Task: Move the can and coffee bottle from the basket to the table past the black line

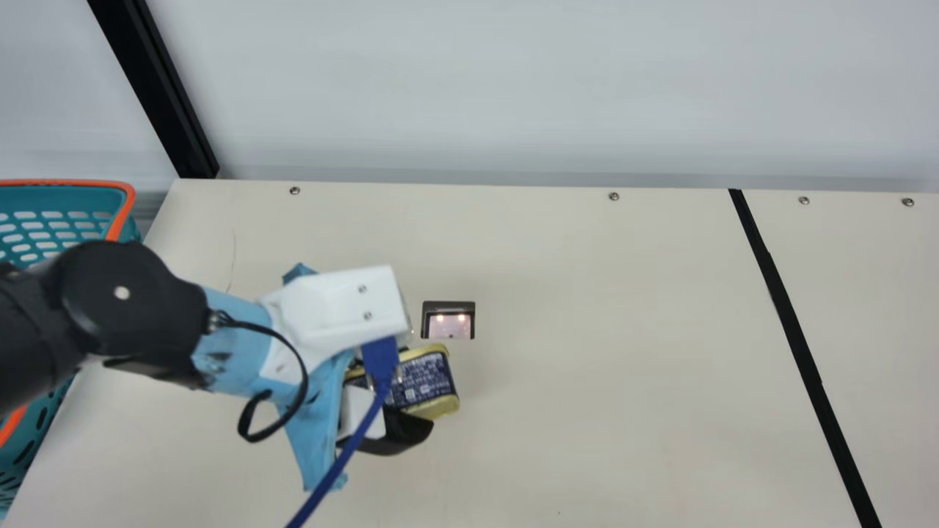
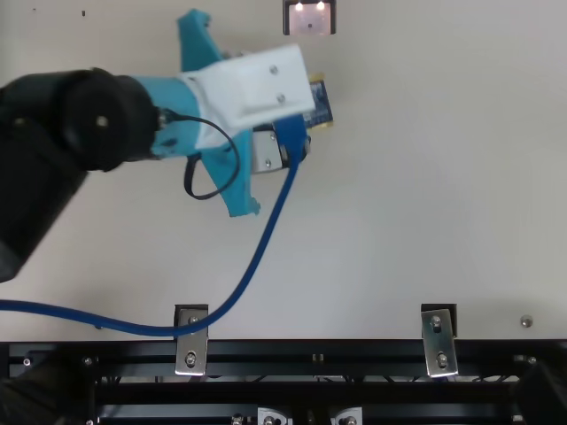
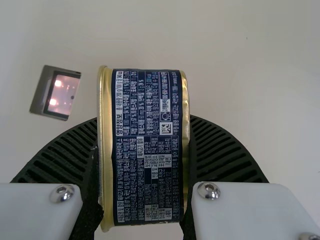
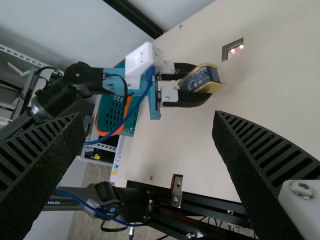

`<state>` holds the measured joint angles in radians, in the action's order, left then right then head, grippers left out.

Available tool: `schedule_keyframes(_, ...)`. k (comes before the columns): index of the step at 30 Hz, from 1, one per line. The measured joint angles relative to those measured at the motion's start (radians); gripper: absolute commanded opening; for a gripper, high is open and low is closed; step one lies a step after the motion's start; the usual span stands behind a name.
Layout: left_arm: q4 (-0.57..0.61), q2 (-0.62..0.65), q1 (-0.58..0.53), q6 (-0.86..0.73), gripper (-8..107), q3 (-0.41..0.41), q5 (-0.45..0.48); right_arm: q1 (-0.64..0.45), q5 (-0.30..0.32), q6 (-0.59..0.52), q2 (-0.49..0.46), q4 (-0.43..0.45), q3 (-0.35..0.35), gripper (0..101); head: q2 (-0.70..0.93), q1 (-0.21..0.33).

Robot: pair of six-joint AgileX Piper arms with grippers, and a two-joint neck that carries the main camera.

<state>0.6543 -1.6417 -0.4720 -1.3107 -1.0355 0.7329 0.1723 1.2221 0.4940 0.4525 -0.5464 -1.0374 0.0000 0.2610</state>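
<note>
Near side, right wrist view: right claw (image 4: 148,117) open, ribbed fingers set wide apart. Top view: black rail (image 2: 301,352) runs along the near edge of the cream desk (image 2: 390,230), with two metal brackets at that edge. Blue cable (image 2: 266,252) loops up to the left arm.

Left claw (image 1: 416,387), over the left part of the desk, grips the can (image 1: 425,381): navy label, gold rims, one finger pressed to each rimmed end. Contact between can and desk: cannot tell. Just beyond the can, a dark-framed opening (image 1: 448,320) with two bright spots.

Teal basket (image 1: 55,209), orange rim, beside the desk's left edge. Black line (image 1: 792,315) crosses the right part; can is on the basket side of it. Farthest: black post (image 1: 161,95), pale wall (image 1: 513,88).
</note>
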Motion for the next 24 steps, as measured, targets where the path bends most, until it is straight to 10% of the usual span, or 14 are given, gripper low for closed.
schedule_keyframes(14,-0.112,-0.105,-0.079,-0.025,10,-0.009,-0.043,0.000,0.000,0.000,0.000,0.000,0.000,101,0.000,0.000)
schedule_keyframes(15,-0.121,-0.110,-0.084,-0.015,17,-0.013,-0.041,0.000,0.000,0.000,0.000,0.000,0.000,101,0.000,0.000)
schedule_keyframes(17,-0.130,-0.114,-0.091,-0.002,90,-0.016,-0.038,0.000,0.000,0.000,0.000,0.000,0.000,101,0.000,0.000)
schedule_keyframes(24,-0.094,-0.091,-0.083,0.002,90,-0.030,-0.029,0.000,0.000,0.000,0.000,0.000,0.000,101,0.000,0.000)
